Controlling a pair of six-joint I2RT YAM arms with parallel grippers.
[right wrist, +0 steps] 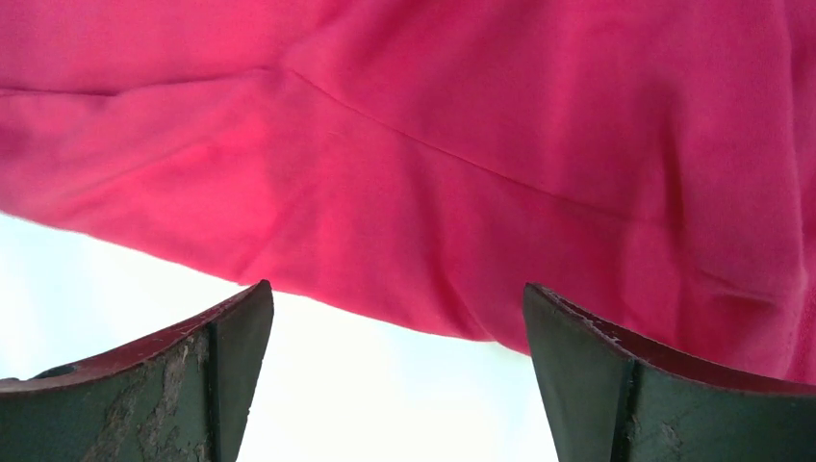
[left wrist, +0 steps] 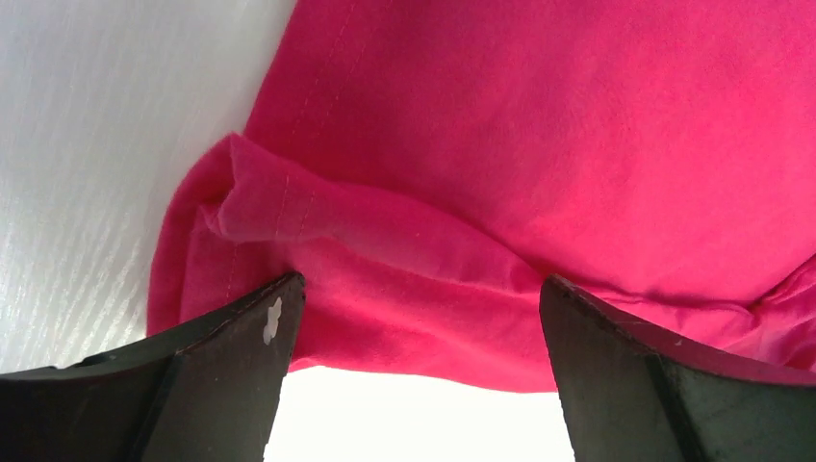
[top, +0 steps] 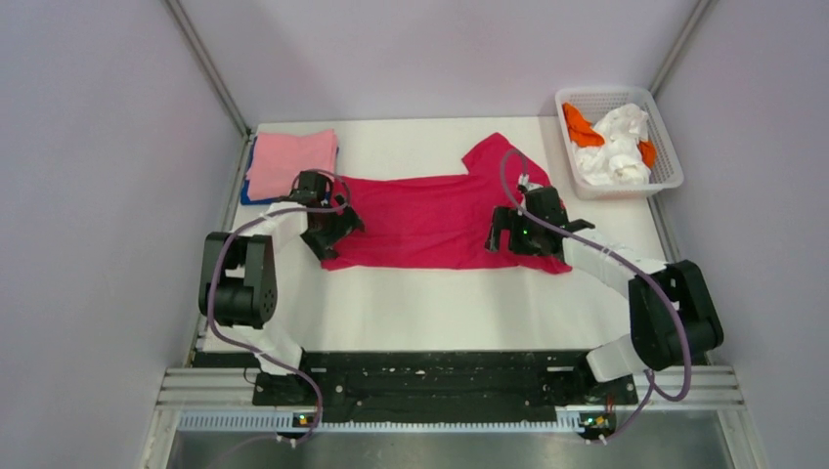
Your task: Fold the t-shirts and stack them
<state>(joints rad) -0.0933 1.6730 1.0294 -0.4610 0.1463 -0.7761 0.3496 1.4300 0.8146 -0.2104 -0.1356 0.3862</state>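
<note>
Deep blue cloth shirt (top: pixel 248 191), far-left corner of the white table (top: pixel 430 303): only a thin edge shows beneath the folded light pink shirt (top: pixel 291 159).

Large crimson-red cloth t-shirt (top: pixel 430 220): its ends are partly covered by the left gripper (top: pixel 327 234) and right gripper (top: pixel 506 234), and both wrist views crop it.

Crumpled white and orange cloths (top: pixel 616 151) in the white plastic basket (top: pixel 675 166): kind cannot be told.

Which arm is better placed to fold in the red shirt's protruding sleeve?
Right, probably: the right fingers, open, hover at the red shirt's sleeve end; the left fingers are at the opposite end.
</note>
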